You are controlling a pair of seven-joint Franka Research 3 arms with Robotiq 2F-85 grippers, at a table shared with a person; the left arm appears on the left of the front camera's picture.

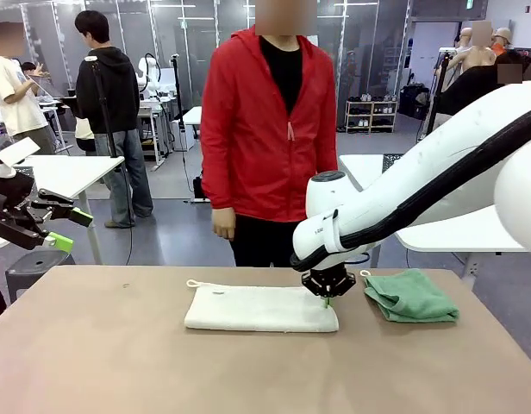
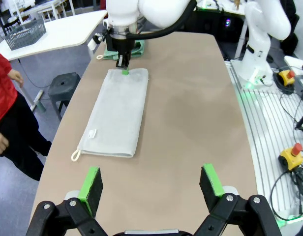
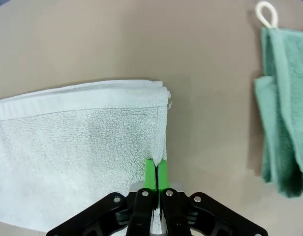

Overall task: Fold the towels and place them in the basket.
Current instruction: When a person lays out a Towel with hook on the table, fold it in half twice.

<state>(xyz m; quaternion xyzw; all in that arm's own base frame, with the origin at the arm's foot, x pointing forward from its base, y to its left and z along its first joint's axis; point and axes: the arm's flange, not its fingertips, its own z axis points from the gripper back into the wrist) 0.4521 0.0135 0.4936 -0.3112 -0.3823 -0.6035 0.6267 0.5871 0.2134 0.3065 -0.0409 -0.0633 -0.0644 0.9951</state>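
The cream-white towel (image 1: 261, 309) (image 2: 117, 113) (image 3: 77, 147) lies folded in a long strip across the middle of the table, its loop at the left end. My right gripper (image 1: 327, 299) (image 2: 125, 69) (image 3: 155, 172) points straight down at the strip's right end, shut on the towel's edge. Just to the right, the mint green towel (image 1: 410, 297) (image 3: 282, 108) lies bunched and loosely folded. My left gripper (image 1: 71, 229) (image 2: 151, 172) hovers open, high off the table's left side, holding nothing. The dark wire basket (image 2: 24, 33) stands on a white side table beyond the far right corner.
A person in a red jacket (image 1: 265, 129) stands at the far edge, hands down. A grey stool (image 2: 67, 84) sits beside the table there. The brown tabletop (image 1: 119, 362) has free room in front and to the left.
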